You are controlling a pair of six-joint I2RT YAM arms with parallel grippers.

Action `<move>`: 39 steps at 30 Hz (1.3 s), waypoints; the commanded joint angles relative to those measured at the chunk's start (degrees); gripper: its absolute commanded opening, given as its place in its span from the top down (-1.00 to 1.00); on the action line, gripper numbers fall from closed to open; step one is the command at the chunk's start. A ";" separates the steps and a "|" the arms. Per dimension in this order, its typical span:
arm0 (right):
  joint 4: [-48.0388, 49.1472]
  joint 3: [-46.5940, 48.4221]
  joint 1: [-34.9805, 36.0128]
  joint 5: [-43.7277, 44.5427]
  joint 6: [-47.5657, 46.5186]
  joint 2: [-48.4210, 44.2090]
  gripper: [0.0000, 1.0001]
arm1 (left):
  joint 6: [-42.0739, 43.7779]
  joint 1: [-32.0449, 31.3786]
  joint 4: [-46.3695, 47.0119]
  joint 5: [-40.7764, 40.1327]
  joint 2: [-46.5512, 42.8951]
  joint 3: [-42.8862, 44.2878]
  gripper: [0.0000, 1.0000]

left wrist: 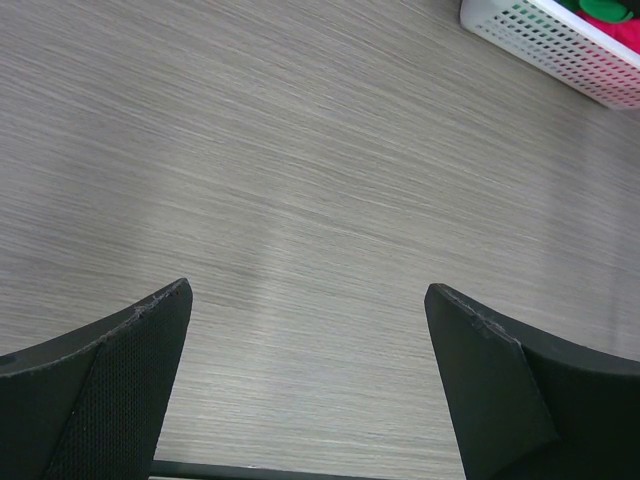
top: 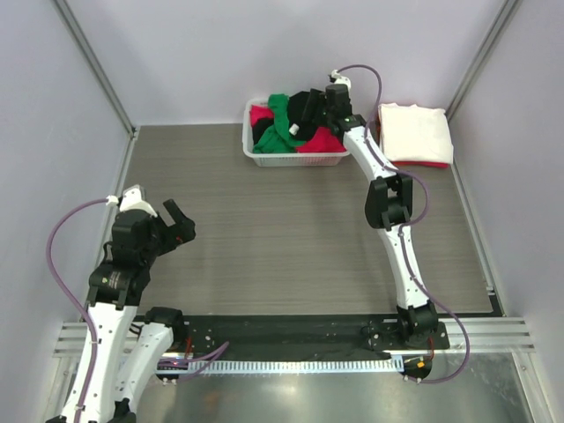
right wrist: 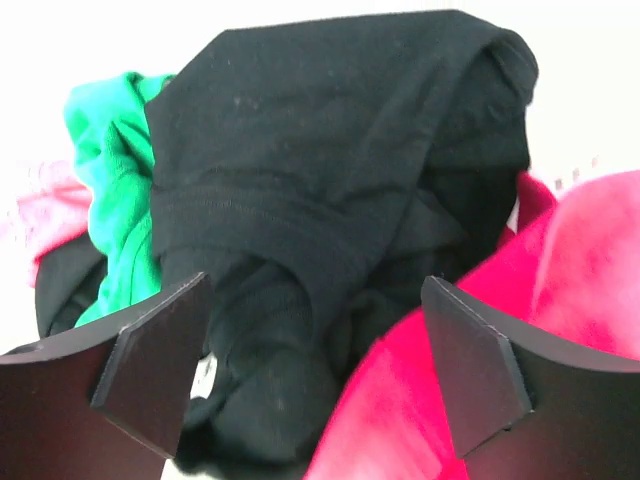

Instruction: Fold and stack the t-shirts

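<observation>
Black fingers (left wrist: pixel 120 390) of the left gripper (left wrist: pixel 305 300) fill the bottom of the left wrist view, spread wide with nothing between them, only bare grey wood-grain table (left wrist: pixel 300 150) below. From the top camera this gripper (top: pixel 176 222) hangs over the near left part of the table (top: pixel 264 256), well apart from the clothes. At the far edge stands a white plastic basket (top: pixel 291 160), its lattice corner also showing in the left wrist view (left wrist: pixel 540 40). It holds a loose heap: a black t-shirt (top: pixel 304 106) on top, a green t-shirt (top: pixel 282 123) to its left, and a red t-shirt (top: pixel 319 141) at the near right. The right arm reaches out over the basket, its gripper (top: pixel 319 110) down at the heap. Its wrist view shows the 2 fingers (right wrist: pixel 155 355) wide apart, the gripper (right wrist: pixel 315 290) framing the bunched black t-shirt (right wrist: pixel 330 150) without clamping it; whether the tips touch the cloth I cannot tell. Right of the basket lies a folded white t-shirt (top: pixel 414 130), a red edge (top: pixel 423 164) showing beneath it.
</observation>
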 commanded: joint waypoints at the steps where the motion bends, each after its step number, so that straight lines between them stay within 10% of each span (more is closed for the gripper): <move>1: 7.17 4.97 1.11 2.03 -0.44 1.25 -0.80 | 1.30 0.08 0.95 -0.81 -0.62 0.29 -0.99; 11: 10.69 5.51 2.25 2.03 0.26 3.73 0.15 | 1.47 -0.01 1.39 -0.20 -1.06 0.20 -0.99; 16: 10.42 5.41 2.87 2.03 -1.58 2.06 0.97 | 1.47 0.08 1.39 -0.29 -1.50 0.12 -0.99; 29: 26.67 4.99 7.79 -20.80 9.27 -28.76 0.97 | 1.39 0.08 1.04 -0.99 -0.17 0.38 -0.99; 32: 27.04 -2.56 7.62 -24.77 10.46 -38.44 0.98 | 1.30 0.08 1.04 -1.43 -0.79 0.29 -0.99; 39: 18.10 -47.40 0.17 -1.52 15.15 -66.82 0.98 | 1.30 0.08 1.04 -1.87 -1.41 0.12 -0.99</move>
